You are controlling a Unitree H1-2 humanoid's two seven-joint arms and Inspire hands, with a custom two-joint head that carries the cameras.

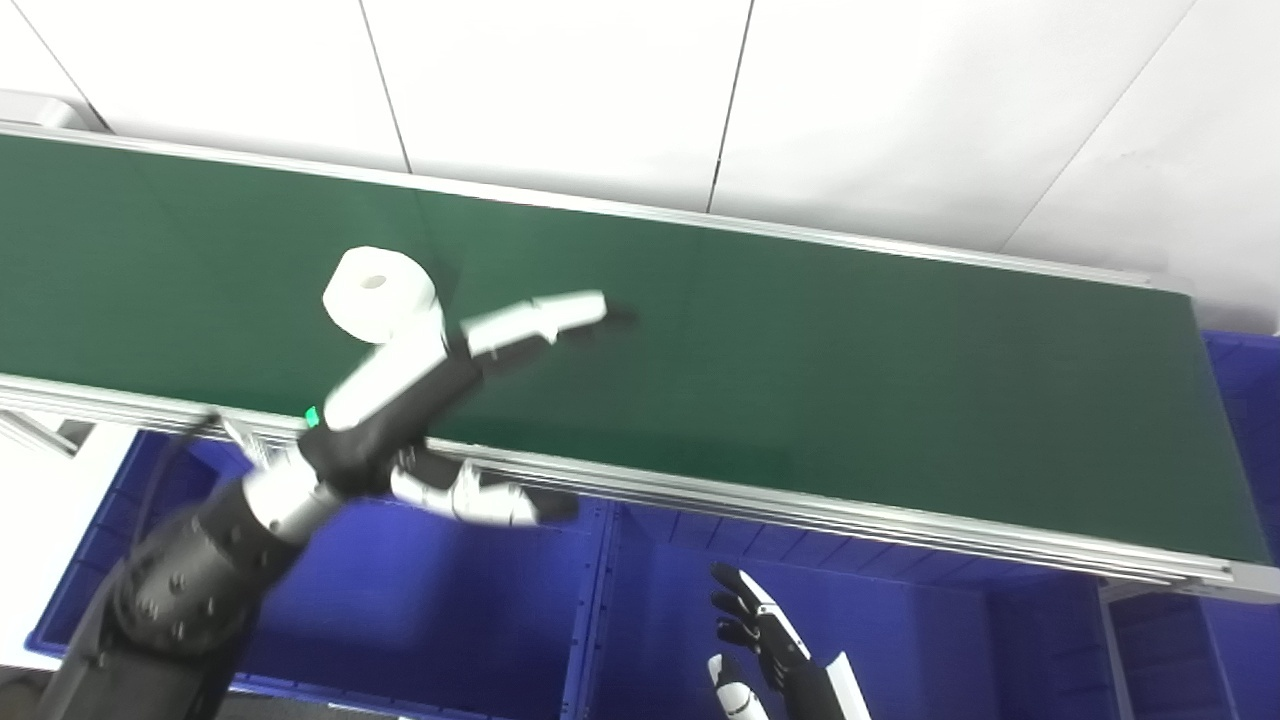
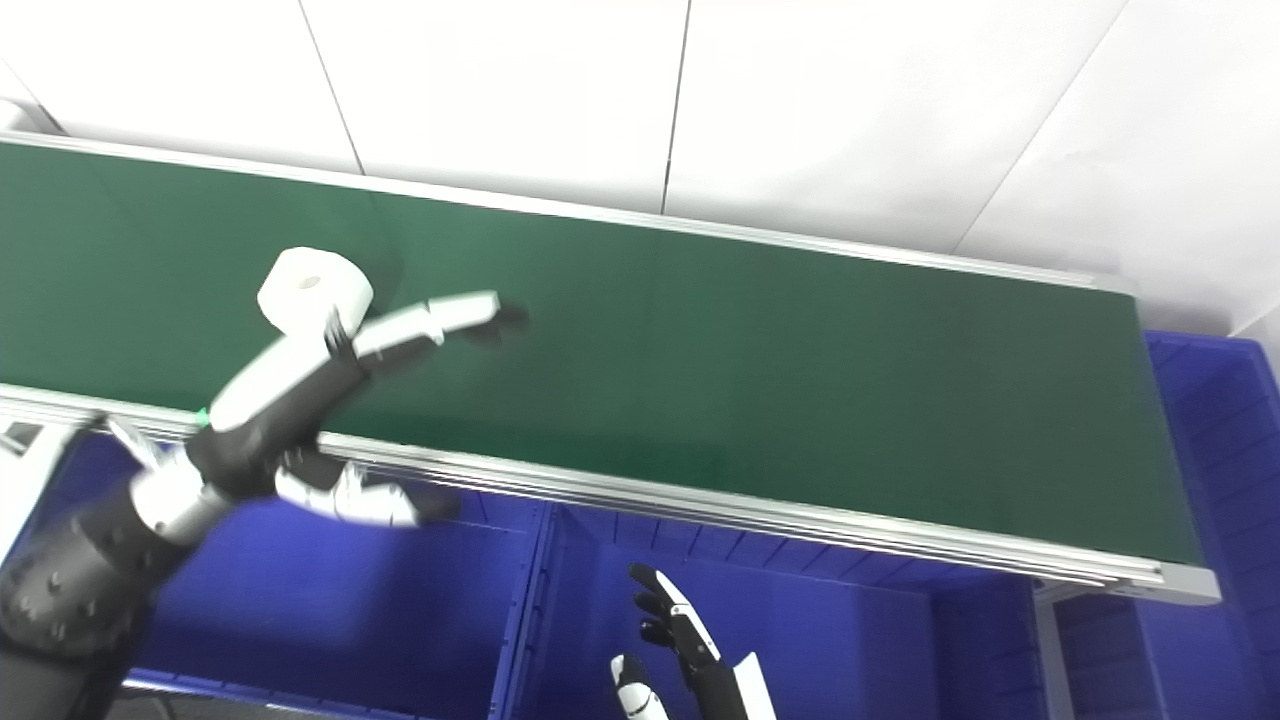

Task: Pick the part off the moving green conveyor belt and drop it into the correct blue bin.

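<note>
Fingers [image 1: 540, 318] of the left hand [image 1: 420, 390], spread apart and gripping nothing, extend over the green conveyor belt [image 1: 800, 370]; the thumb hangs below the belt's near rail, so the hand is splayed rather than curled. The part [image 1: 378, 293], a white squat cylinder with a central hole, stands on the belt well below the raised left hand; the hand only overlaps it in view, without contact. The left arm enters from the lower left, crossing the aluminium rail [image 1: 800, 500] of the conveyor. The right hand [image 1: 765, 640] waits low at the bottom edge, fingers apart and empty, above the middle blue bin [image 1: 900, 620]. A second blue bin [image 1: 420, 620] lies beneath the left arm, and part of another [image 1: 1245, 400] shows at the far right. Step in hand, as judged: the reach toward the part, before any grasp. The next move calls for bringing the fingers around the cylinder's sides while matching the belt's travel, then closing before it passes. Which bin is correct cannot be determined from these views.
</note>
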